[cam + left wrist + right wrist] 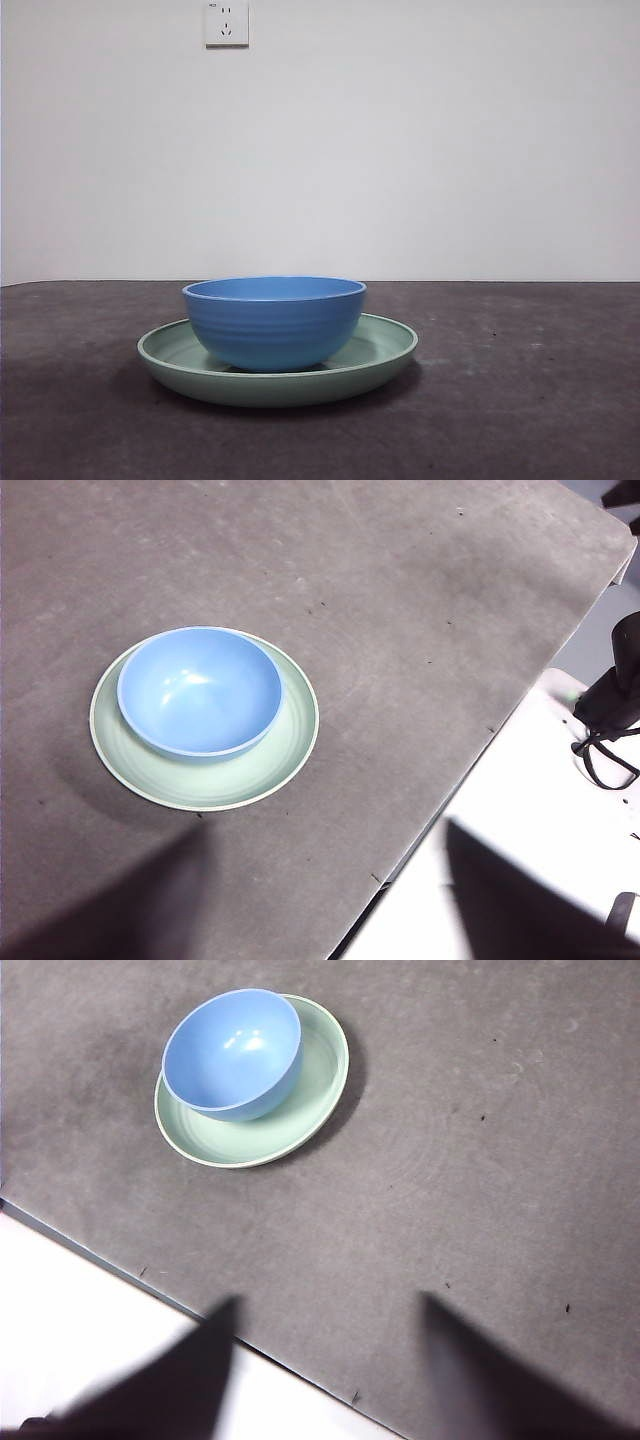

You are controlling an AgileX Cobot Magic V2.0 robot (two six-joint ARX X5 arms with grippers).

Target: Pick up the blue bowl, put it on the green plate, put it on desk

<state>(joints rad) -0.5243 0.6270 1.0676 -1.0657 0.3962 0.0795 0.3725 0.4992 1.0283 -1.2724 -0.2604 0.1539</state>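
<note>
The blue bowl [275, 322] stands upright and empty inside the green plate [385, 345], which lies flat on the desk [520, 390]. The bowl sits off-centre, close to one side of the plate's rim. In the left wrist view the bowl [198, 690] and plate [285, 755] lie far below my left gripper [325, 830], which is open and empty. In the right wrist view the bowl [232, 1052] and plate [310, 1100] lie far from my right gripper [328, 1298], also open and empty. Neither gripper shows in the front view.
The desk's edge [470, 770] borders a white surface [520, 810] with a black cable and arm base [610, 705] on it. The same edge shows in the right wrist view [120, 1265]. A wall socket [227, 22] is on the white back wall.
</note>
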